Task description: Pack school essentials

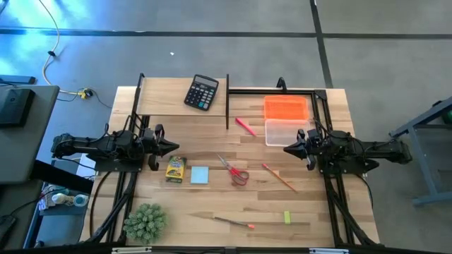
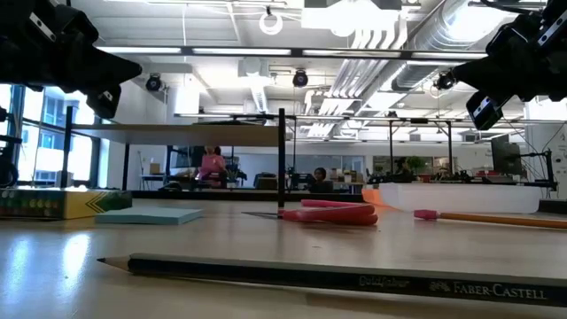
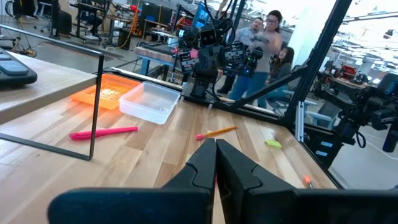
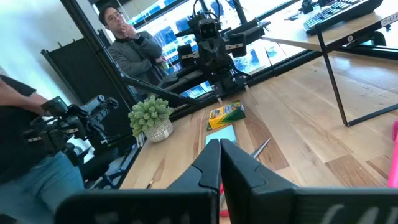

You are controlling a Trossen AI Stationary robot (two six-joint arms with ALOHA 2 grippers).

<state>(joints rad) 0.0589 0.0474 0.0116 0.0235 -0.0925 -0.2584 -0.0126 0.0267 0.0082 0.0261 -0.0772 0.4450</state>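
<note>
High view: left gripper [image 1: 171,147] and right gripper [image 1: 288,149] hover closed, empty, over scattered stationery; the clear container [image 1: 286,131] waits nearby. Thin pencils [image 1: 279,177] lying flat could slip a pinch.

The light wooden table [image 1: 212,204] stands on a grey concrete floor [image 1: 212,56] crossed by dark seams, with a yellow cable [image 1: 51,60] trailing at one side. Beyond it the room opens into a wide workshop: white ceiling ducts [image 2: 416,35], rows of strip lights, tall windows [image 2: 44,133] on one side. 3 people [image 3: 267,43] stand by the far benches, and 1 person in a grey top [image 4: 134,50] stands nearby.
</note>
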